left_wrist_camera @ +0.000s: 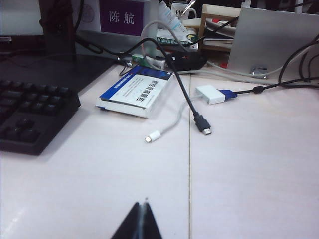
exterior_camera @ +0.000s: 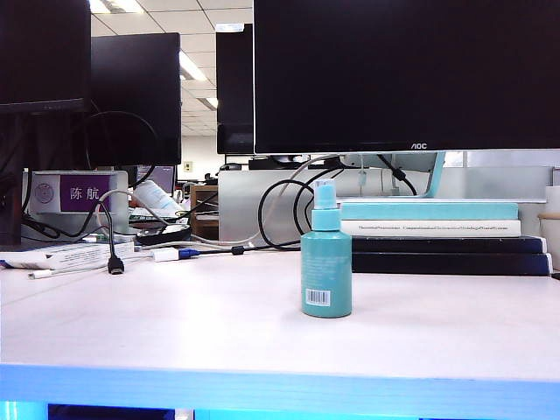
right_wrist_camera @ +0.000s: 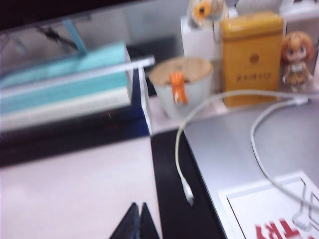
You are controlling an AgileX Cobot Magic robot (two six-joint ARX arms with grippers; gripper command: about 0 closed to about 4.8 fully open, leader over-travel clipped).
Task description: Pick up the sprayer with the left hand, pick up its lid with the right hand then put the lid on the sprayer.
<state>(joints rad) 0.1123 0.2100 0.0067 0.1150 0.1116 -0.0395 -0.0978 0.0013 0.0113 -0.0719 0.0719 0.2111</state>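
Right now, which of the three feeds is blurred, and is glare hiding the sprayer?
Exterior view: sharp, the sprayer evenly lit, no glare, blue cast along the table edge. Left wrist view: sharp, shut left gripper dark. Right wrist view: blurred throughout; shut right gripper just discernible.

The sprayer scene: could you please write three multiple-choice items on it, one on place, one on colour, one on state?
1. Where does the sprayer stand?
A. on the white table, before the stacked books
B. on the books
C. on the keyboard

2. What colour is the sprayer?
A. yellow
B. teal
C. red

3. How are the left gripper and right gripper?
A. both shut, empty
B. left holds the sprayer
C. both wide open

Answers: 1 A, the exterior view shows it upright on the table; 2 B, body and nozzle are teal; 3 A, each wrist view shows fingertips together over the table.
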